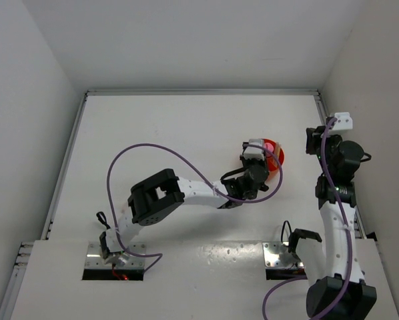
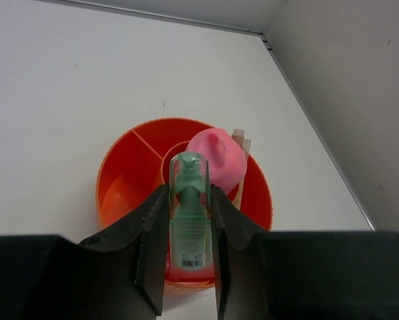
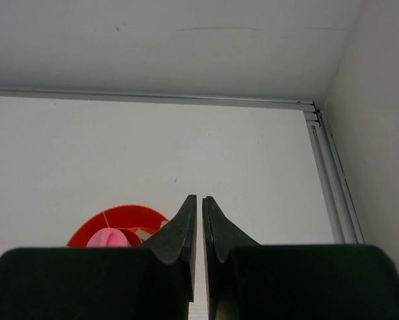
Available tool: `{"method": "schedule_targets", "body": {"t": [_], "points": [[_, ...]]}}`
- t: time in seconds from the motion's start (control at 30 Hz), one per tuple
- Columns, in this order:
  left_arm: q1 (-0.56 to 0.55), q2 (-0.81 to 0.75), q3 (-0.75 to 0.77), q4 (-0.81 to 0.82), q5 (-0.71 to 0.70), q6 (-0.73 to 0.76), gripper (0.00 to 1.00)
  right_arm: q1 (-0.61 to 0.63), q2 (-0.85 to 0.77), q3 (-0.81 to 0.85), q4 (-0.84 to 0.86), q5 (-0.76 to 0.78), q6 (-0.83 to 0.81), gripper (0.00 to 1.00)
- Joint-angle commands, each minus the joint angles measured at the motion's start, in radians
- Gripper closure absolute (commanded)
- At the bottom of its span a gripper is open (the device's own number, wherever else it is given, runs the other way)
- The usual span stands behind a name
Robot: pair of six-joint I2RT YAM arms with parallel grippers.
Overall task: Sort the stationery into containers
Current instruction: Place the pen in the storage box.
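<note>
Closest to me, the left gripper has its two black fingers clamped on a stubby green marker. It is a pale green body inside a clear, glossy plastic shell with a small printed label at its lower end. It stands roughly upright between the pads, with its rounded tip pointing away from me.

Just beneath and beyond it is the orange cup. The cup is round, made of smooth bright plastic, and has thin dividers running from an inner ring out to the rim. The marker hangs over the near part of the cup and is not yet released.

A rounded, matte pink piece already sits in the cup toward its far right. I cannot tell whether it is in the inner ring or in an outer segment. A thin beige stick pokes up just behind it.

Off to the right, well apart from the cup, the right gripper has its fingers pressed together on nothing.

Further out lies the flat white table, and I see no loose stationery on the parts of it that show.

My judgement is that the sort is nearly finished. This marker needs dropping into a compartment, and little else seems left.
</note>
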Motion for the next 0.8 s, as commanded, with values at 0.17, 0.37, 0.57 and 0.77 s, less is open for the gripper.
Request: {"method": "schedule_targets", "body": {"t": [0.17, 0.37, 0.57, 0.77], "points": [[0.004, 0.034, 0.008, 0.025, -0.009, -0.053, 1.0, -0.015, -0.012, -0.003, 0.054, -0.013, 0.016, 0.93], [0.004, 0.034, 0.008, -0.043, -0.041, -0.096, 0.75, -0.015, -0.012, -0.003, 0.054, -0.022, 0.016, 0.93], [0.013, 0.016, 0.017, -0.078, -0.05, -0.107, 0.53, -0.024, -0.012, -0.003, 0.054, -0.022, 0.026, 0.93], [0.013, -0.035, 0.003, -0.078, -0.05, -0.107, 0.52, -0.033, -0.021, -0.003, 0.054, -0.031, 0.026, 0.93]]}}
